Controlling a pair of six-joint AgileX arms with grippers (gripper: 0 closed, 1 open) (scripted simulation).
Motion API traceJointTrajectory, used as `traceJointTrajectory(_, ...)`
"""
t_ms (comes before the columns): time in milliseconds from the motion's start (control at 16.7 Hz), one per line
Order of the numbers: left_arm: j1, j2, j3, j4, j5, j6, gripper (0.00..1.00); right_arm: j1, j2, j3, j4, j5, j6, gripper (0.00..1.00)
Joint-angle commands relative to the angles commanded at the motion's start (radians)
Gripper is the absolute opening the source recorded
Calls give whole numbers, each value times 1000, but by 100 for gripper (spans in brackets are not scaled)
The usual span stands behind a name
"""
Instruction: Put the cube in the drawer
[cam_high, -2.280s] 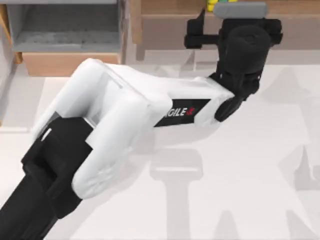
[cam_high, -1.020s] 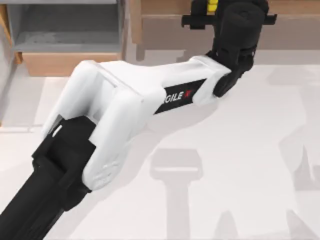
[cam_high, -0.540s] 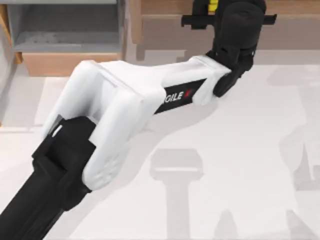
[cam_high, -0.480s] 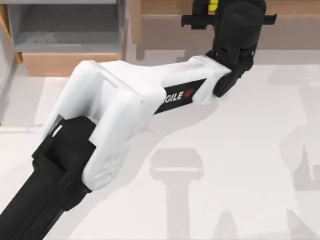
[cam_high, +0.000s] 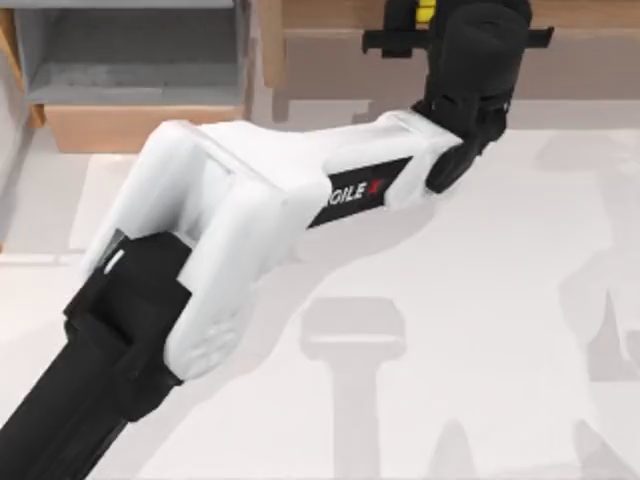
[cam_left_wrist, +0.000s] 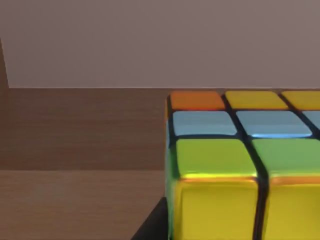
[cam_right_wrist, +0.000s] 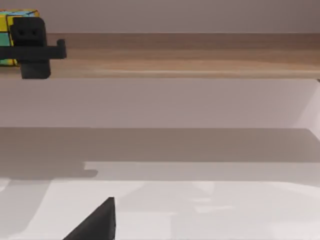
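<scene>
The cube (cam_left_wrist: 240, 165), with yellow, green, blue and orange stickers, sits on the long wooden shelf (cam_high: 340, 15) at the back of the table. In the top view a yellow sliver of the cube (cam_high: 425, 10) shows beside my left wrist. My left gripper (cam_high: 455, 12) reaches over the shelf and is shut on the cube, with one dark finger (cam_left_wrist: 152, 225) against its side. From the right wrist view the left gripper (cam_right_wrist: 30, 45) covers most of the cube (cam_right_wrist: 6, 25). The drawer (cam_high: 140, 125) stands open at the back left, its grey inside bare. My right arm is parked, with a dark bit of its gripper (cam_right_wrist: 95, 225) in view.
The shelf (cam_right_wrist: 190, 55) runs along the back, raised above the table, with a wooden upright (cam_high: 270, 45) between it and the drawer. My left arm's white forearm (cam_high: 250, 210) crosses the table diagonally from the front left.
My left arm stretched farther back, carrying the gripper onto the shelf at the cube. It has held still for the last second.
</scene>
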Motion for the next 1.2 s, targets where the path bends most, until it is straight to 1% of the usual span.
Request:
traceJointTrajectory(180, -7, -58, 20, 9, -46, -16, 0, 0, 0, 0, 0, 0, 0, 100)
traceJointTrajectory(360, -20, -97, 22, 55, -83, -15, 0, 0, 0, 0, 0, 0, 0, 100)
traceJointTrajectory(480, -28, -103, -20, 58, -73, -6, 0, 0, 0, 0, 0, 0, 0, 100)
traceJointTrajectory(720, -23, -101, -113, 19, -26, 5, 0, 0, 0, 0, 0, 0, 0, 100)
traceJointTrajectory(1020, -22, -99, -115, 18, -25, 5, 0, 0, 0, 0, 0, 0, 0, 100)
traceJointTrajectory(1200, -27, -123, -113, -34, -13, 9, 0, 0, 0, 0, 0, 0, 0, 100)
